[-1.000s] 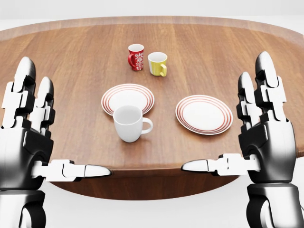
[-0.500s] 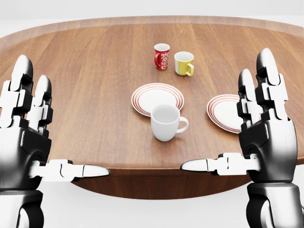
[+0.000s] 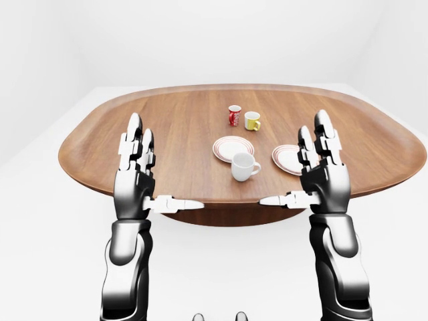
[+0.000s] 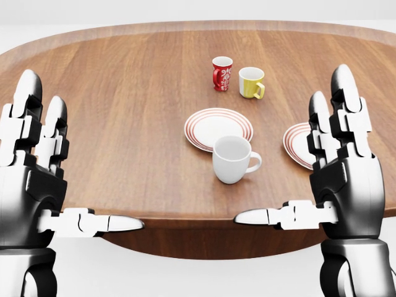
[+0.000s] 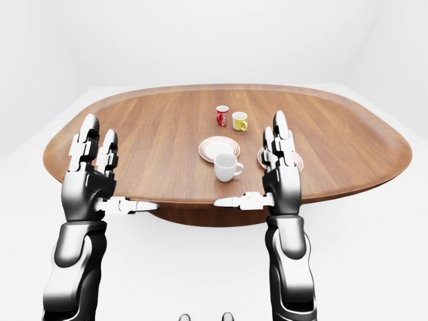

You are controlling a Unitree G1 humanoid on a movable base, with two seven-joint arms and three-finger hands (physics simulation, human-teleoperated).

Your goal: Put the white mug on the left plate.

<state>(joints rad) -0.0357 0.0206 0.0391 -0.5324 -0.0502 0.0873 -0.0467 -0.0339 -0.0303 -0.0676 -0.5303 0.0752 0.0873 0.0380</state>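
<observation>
Left robot hand (image 4: 37,179): raised at the left edge of the head view, palm upright, fingers spread and pointing up, thumb sticking out toward the centre. Holding nothing, touching nothing; it sits low in the view, at the near edge of the table (image 4: 124,93).

Table is a wooden oval with a raised rim, white floor all round in the eye views.

Left plate (image 4: 218,129): white with red rings, flat on the table, a bit right of centre in the head view. Nothing on it.

White mug (image 4: 233,159): upright on the bare wood, just below the left plate in the head view, handle pointing right. Its rim overlaps the plate's lower edge in the picture; cannot tell whether they actually touch. Mug is not on the plate.

Red mug (image 4: 221,73): upright, white pattern on the side, above the left plate in the view and well apart from it. Yellow mug (image 4: 250,82): just beside the red one on its right, handle to the right.

Right plate (image 3: 289,159): same ringed pattern, flat on the table, level with the left plate. Partly hidden behind the right hand's fingers in all views.

Right robot hand (image 4: 346,179): mirrors the left, fingers apart and pointing up, thumb toward centre, empty. Well apart from the white mug.
</observation>
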